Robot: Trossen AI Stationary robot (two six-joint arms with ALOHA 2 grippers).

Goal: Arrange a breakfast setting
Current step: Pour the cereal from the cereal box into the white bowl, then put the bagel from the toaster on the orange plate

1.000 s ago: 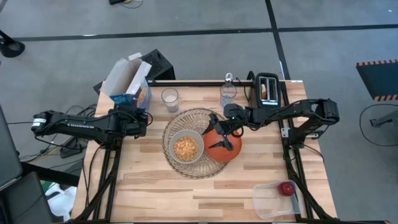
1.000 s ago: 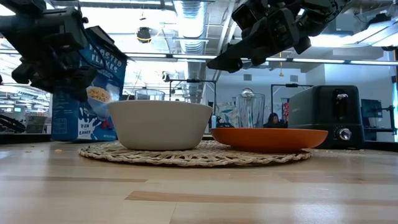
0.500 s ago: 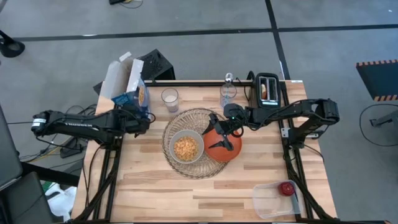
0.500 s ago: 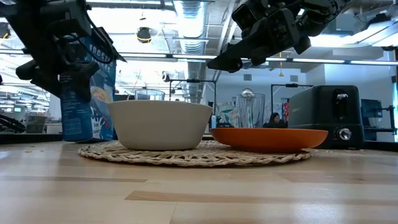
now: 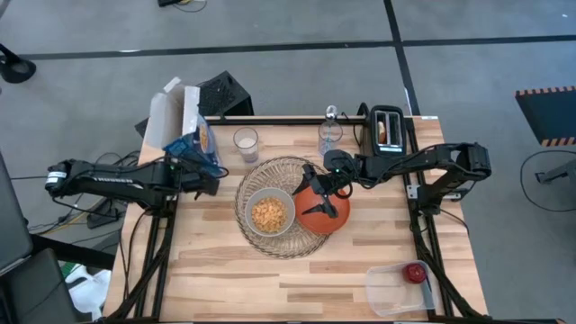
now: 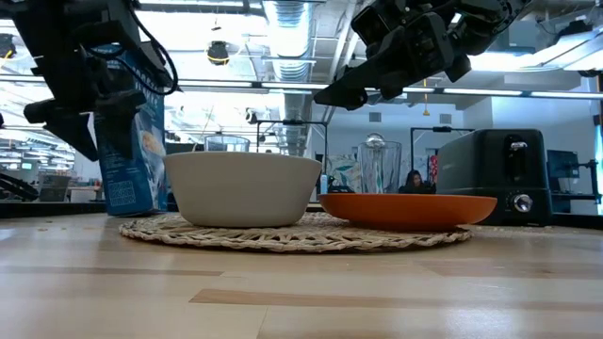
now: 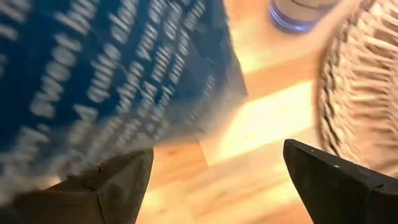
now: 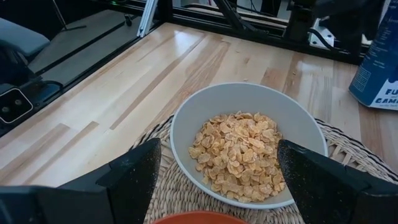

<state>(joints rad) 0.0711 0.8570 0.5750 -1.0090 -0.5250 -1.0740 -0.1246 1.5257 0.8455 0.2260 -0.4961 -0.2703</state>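
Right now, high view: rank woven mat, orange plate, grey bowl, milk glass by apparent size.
1. woven mat, clearly largest
2. orange plate and grey bowl: look alike, and the right arm covers part of the plate, so no ranking
3. milk glass, smallest

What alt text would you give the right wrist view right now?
A pale grey bowl full of cereal flakes sits on a round woven mat on the wooden table, framed by the right gripper's open dark fingers. The orange plate's rim and a blue cereal box edge in.
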